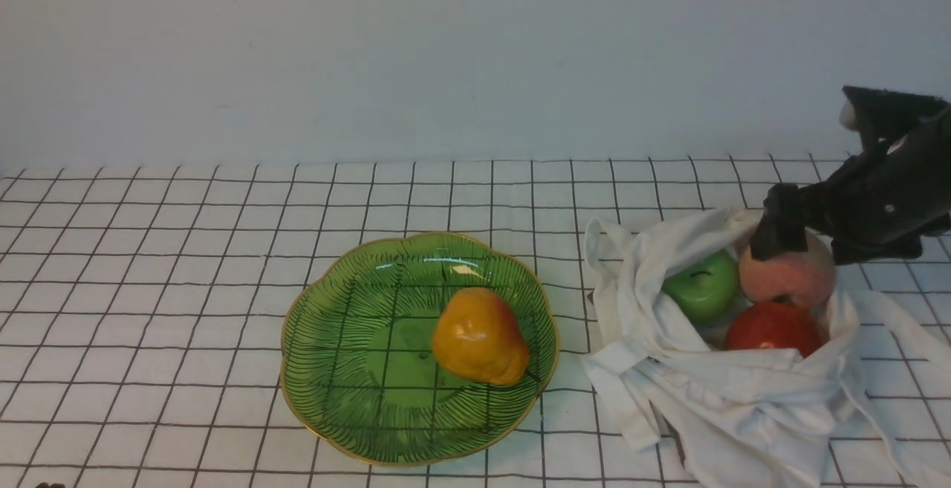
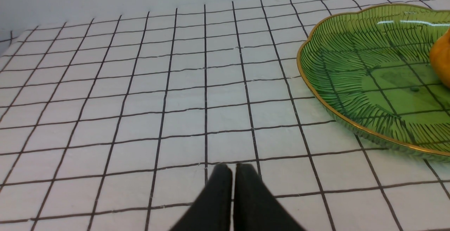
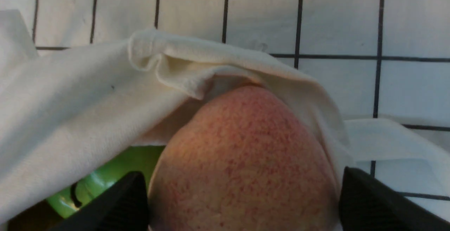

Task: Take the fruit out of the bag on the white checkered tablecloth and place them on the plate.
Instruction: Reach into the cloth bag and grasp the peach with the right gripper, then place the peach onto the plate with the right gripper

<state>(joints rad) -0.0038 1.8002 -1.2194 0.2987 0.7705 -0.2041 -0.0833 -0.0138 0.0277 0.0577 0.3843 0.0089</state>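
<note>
We see the peach point(image 1: 789, 278) between the right gripper's point(image 1: 811, 247) tips, directly below; jaws wide, nothing clamped.

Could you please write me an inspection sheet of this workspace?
Surface: white checkered tablecloth
Job's things: orange-yellow fruit on the green plate; peach, green apple and red fruit in the open white bag
Clutter: nothing seen
Grippers: right open around the peach, grip unclear; left shut, empty
Cables: nothing seen
Surroundings: plain pale wall behind
</note>
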